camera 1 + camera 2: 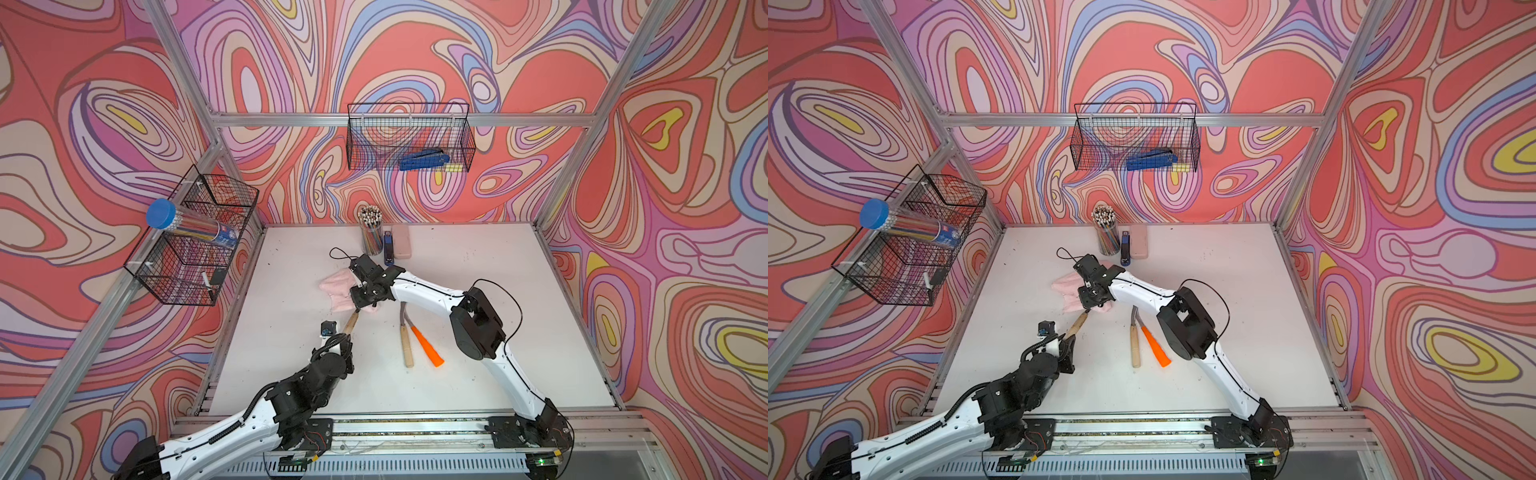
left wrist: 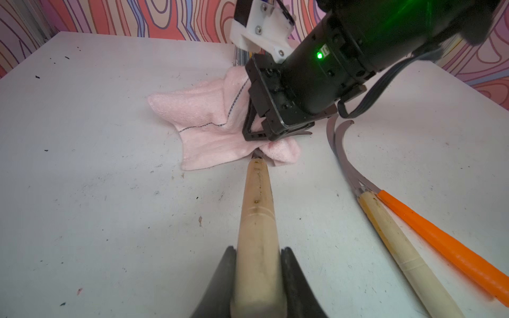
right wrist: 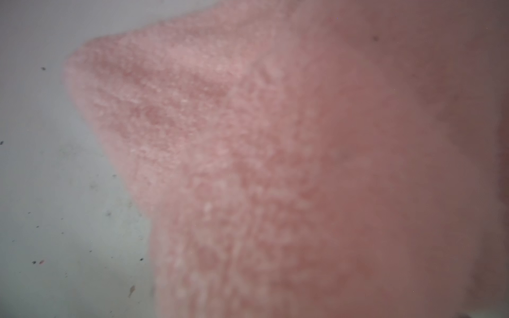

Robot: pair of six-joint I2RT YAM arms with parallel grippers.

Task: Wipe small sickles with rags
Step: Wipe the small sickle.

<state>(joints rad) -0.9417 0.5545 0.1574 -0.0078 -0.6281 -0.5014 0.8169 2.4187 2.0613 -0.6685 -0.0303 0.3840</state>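
my left gripper (image 2: 258, 252) pinches the wooden handle of one sickle (image 2: 257, 203), jaws tight on both sides. my right gripper (image 2: 265, 135) has its jaws squeezed together on a bunch of the pink rag (image 2: 206, 110), where that sickle's blade disappears under the cloth. a second wooden sickle (image 2: 399, 242) and an orange sickle (image 2: 440, 234) lie side by side, touching. the back wall basket (image 1: 374, 145) holds a blue tool (image 1: 422, 160); the side basket (image 1: 174, 286) holds a capped tube (image 1: 195, 230).

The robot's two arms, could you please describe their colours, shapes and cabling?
Both have white shells and black joint housings. The left arm carries a ribbed black cable conduit; the right arm has thin black cables looping free. The right gripper has a black body, a green light and a white bracket.
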